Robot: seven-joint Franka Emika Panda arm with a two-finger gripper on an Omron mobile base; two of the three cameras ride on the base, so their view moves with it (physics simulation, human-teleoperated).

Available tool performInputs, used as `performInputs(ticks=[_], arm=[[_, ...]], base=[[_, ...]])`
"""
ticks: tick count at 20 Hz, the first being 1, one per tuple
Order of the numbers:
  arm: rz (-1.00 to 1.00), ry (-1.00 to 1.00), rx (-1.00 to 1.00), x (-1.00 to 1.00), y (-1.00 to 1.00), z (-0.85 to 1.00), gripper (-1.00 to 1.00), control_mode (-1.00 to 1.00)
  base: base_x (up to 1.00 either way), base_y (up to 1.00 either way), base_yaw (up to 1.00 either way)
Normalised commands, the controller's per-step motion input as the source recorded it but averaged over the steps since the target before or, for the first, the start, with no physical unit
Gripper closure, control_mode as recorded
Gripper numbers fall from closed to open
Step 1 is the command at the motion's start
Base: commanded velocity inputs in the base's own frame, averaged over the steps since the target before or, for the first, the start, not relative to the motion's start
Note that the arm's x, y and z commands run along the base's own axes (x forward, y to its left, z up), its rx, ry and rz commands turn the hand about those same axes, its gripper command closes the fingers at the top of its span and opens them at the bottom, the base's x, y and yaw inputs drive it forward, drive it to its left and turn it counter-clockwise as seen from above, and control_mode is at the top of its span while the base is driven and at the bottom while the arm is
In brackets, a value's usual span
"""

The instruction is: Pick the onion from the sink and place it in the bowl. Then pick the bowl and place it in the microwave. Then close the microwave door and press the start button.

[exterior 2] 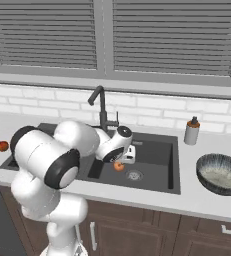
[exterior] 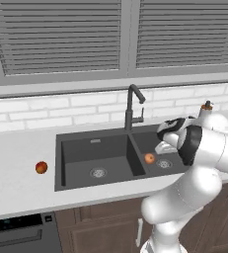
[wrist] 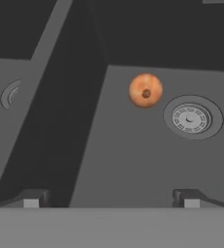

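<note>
Orange, smooth round onion [wrist: 145,90] lies beside silver drain [wrist: 193,118] in dark grey sink [exterior: 110,153]. Gripper [wrist: 111,198] hovers above, jaws spread, empty. Next: descend, centre over onion, pinch.

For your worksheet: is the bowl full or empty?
Empty: the bowl shows only its pale inside; the onion lies in the sink.

One sink [exterior: 76,148] with two basins and two round drains, one tall faucet [exterior: 131,106] behind it. One onion [exterior: 149,158] in the right basin. One redder round fruit [exterior: 41,167] on the tabletop [exterior: 17,183] to the left. One bowl [exterior 2: 220,173] and one small bottle [exterior 2: 191,131] at the right. Two shuttered windows on the far wall.
</note>
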Motion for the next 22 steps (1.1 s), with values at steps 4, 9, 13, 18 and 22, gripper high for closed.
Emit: performInputs(ticks=[4,9,13,18,22], arm=[[0.00,0.00,0.01,0.40,0.00,-0.32,-1.00,-1.00],[0.01,0.00,0.00,0.27,0.00,-0.19,-1.00,-1.00],[0.01,0.00,0.02,0.34,0.00,-0.17,-1.00,-1.00],[0.00,0.00,0.00,0.45,0.00,-0.21,-1.00,-1.00],[0.00,0.00,0.00,0.40,0.00,-0.25,-1.00,-1.00]], base=[[0.00,0.00,0.00],[0.00,0.00,0.00],[0.00,0.00,0.00],[0.00,0.00,0.00],[0.00,0.00,0.00]])
